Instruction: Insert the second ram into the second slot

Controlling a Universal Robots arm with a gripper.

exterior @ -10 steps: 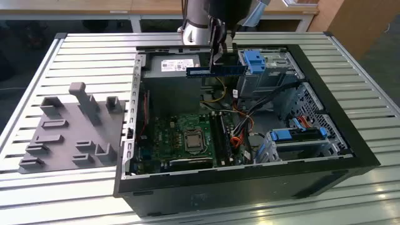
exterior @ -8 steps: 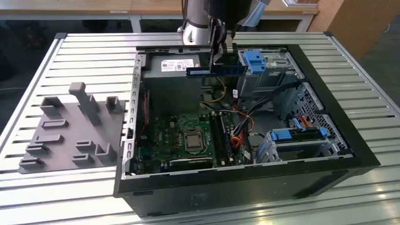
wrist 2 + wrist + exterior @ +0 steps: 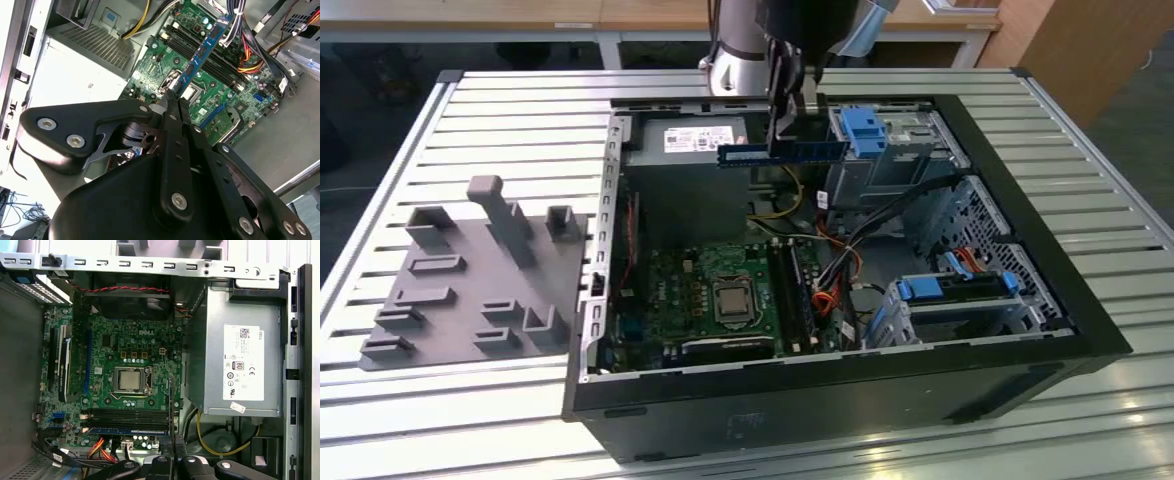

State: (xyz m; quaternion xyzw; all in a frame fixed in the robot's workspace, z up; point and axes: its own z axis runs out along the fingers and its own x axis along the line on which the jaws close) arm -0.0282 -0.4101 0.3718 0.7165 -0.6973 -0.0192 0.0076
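My gripper [image 3: 790,138] hangs over the back of the open computer case [image 3: 854,370], shut on the second ram [image 3: 781,152], a thin blue stick held level near its middle. In the second wrist view the gripper [image 3: 173,98] pinches the second ram [image 3: 202,52], which reaches out over the motherboard and crosses the black slots [image 3: 225,67] at about a right angle. The first wrist view shows the stick edge-on [image 3: 172,405] above the slots [image 3: 125,415]. A blue strip [image 3: 125,430] runs along the row beside them. The stick is well above the board.
A grey power supply [image 3: 240,360] fills the case corner to the left of the gripper in the exterior view. Blue drive-bay tabs [image 3: 861,128] and a second bay [image 3: 947,290] sit toward the exterior view's right, with cables [image 3: 834,290] between bay and board. A grey fixture plate [image 3: 467,280] lies on the slatted table.
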